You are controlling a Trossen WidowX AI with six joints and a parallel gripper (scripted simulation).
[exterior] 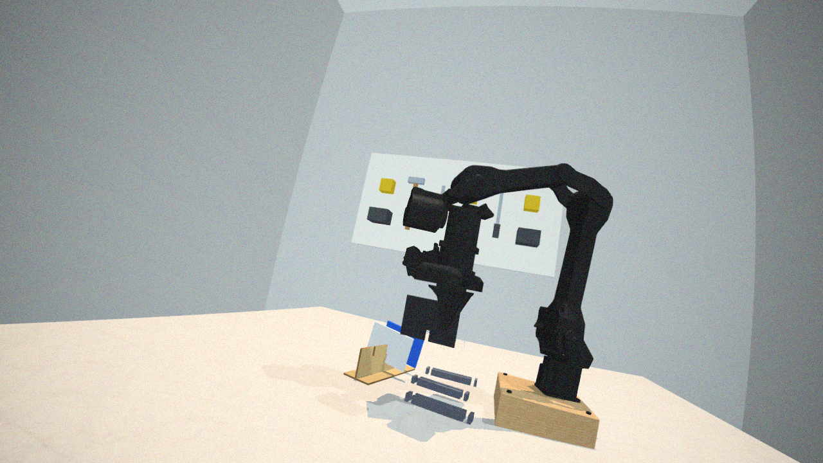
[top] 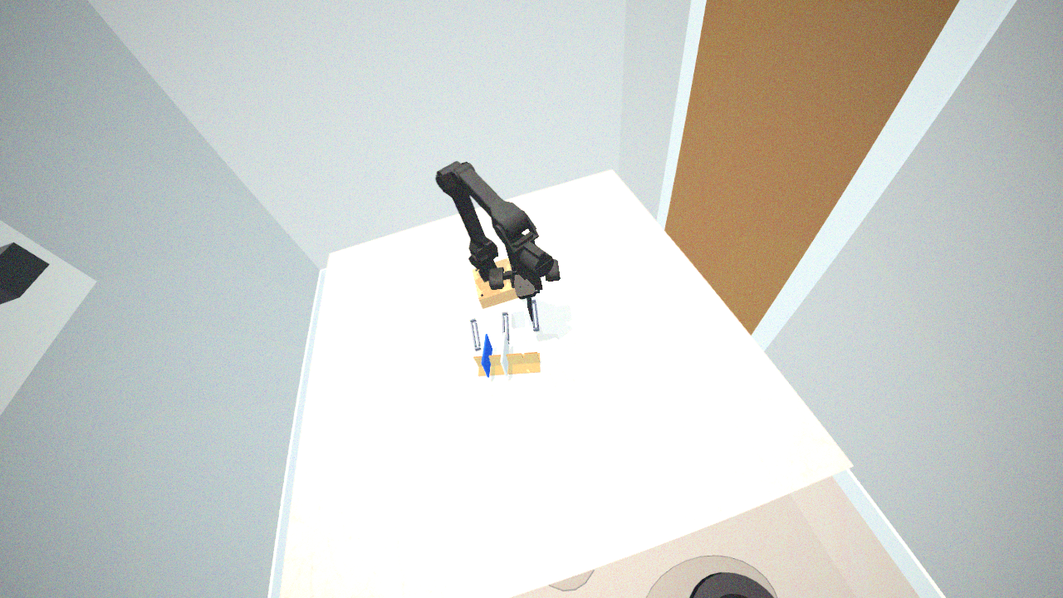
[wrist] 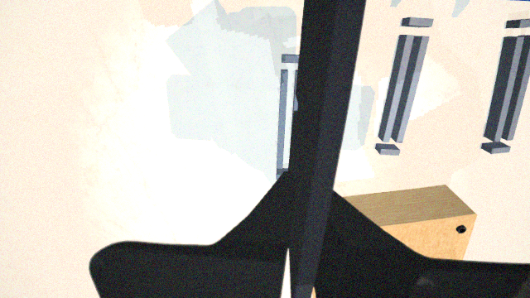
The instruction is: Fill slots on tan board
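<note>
Gripper (top: 529, 296) (exterior: 449, 314) (wrist: 296, 181) pinches a black board (exterior: 418, 315) (wrist: 327, 91) upright between its fingers, above the gray holders (exterior: 439, 406) (wrist: 282, 120) and apart from the tan board (top: 524, 358) (exterior: 368, 361).

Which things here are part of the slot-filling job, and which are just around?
Job:
- standing tan board
- upright blue board
- upright pale grey board
- upright black board in the black end effector
- three dark grey slatted holders

Just around:
- yellow blocks
- grey-headed hammer
</note>
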